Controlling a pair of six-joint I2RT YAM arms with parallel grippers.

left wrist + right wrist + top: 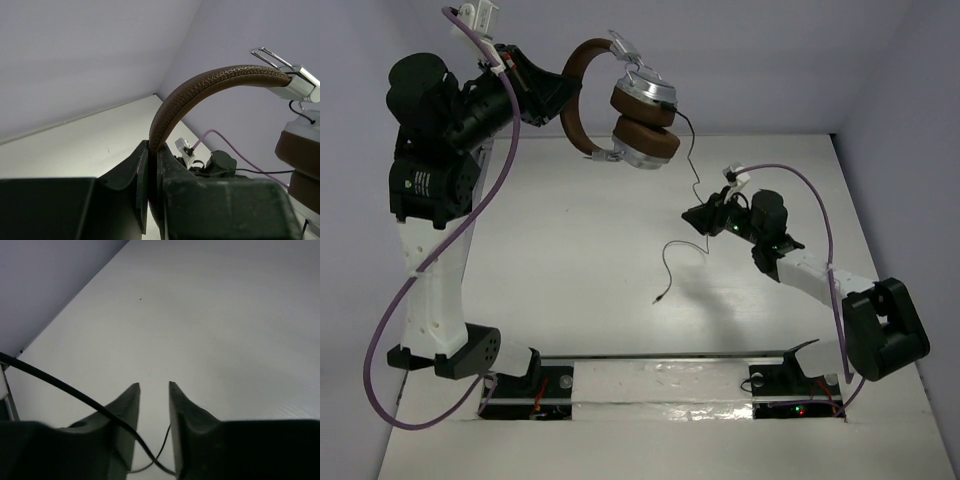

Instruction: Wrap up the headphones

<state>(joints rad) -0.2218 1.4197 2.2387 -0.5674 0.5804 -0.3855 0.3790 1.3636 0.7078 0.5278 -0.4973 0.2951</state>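
clamping the brown headband (200,92) edge-on between its jaws, the left gripper (152,152) holds the headphones (620,100) high above the far left of the table (570,250), well off the surface. that grip looks firm enough to act as an anchor, so the winding should fall to the other arm.

the right gripper (154,390) sits lower and to the right, its jaws a little apart with a clear gap at the tips. the thin black cord (75,390) crosses its left finger and dips into the gap; it seems draped there, not pinched. to do this step well, i judge the right gripper should close on the cord first, then carry it in loops around the headband or the ear cups (645,120), with light tension so the turns lie side by side without tugging the headband out of the left jaws. the hanging tail should be gathered last.

the headphones are full-size, with a curved, stitched brown headband, thin wire sliders, and silver-grey ear cups with brown pads pressed together. the cord leaves the cups, drops in a kinked line to the right gripper, then trails on to the left and down, ending in a plug (658,299) near or on the table; which, i cannot tell.
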